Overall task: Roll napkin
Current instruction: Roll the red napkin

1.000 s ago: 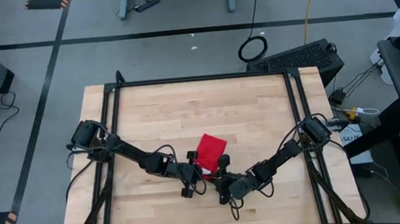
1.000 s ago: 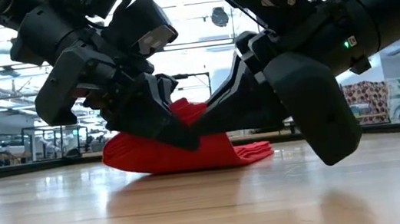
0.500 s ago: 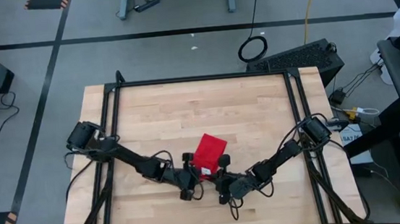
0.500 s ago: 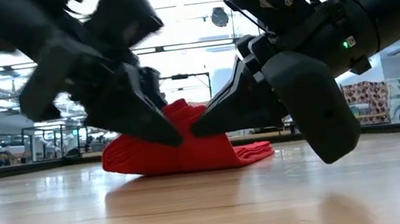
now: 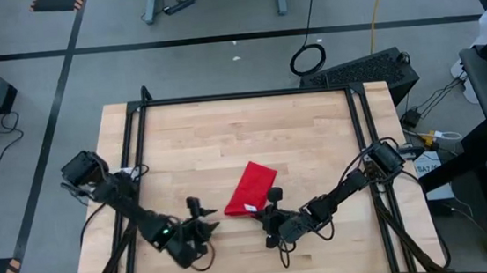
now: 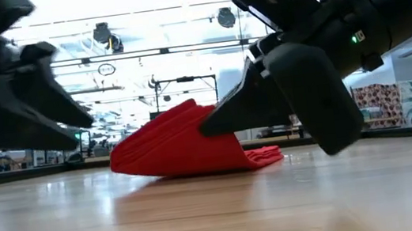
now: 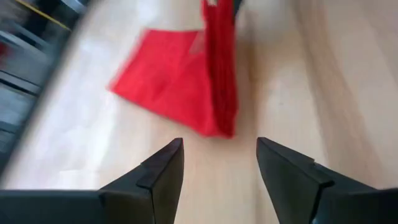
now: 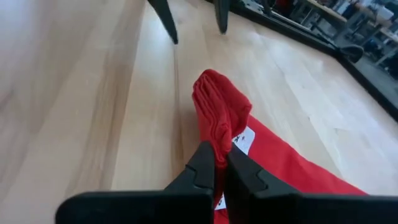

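The right claw is pinching the near edge of the napkin, its two fingers pressed together on a bunched ridge of the cloth and holding that edge lifted off the surface. In the low view the same claw is gripping the raised peak of the napkin, while the rest of the fabric is sloping down to the wood on both sides. The left claw is hanging with its fingers spread apart, holding nothing, and the napkin is lying just ahead of it, clear of the fingertips. From above, the left claw is sitting off to the left of the cloth, and the right claw is touching the cloth's lower right corner.

There is one napkin: bright red, thin and soft, folded into a narrow slanted rectangle, with a small white tag showing just beside the pinched fold. It is lying near the middle of the surface, slightly toward the front edge, between the two arms. There are two arms and two claws, one on each side of the cloth.
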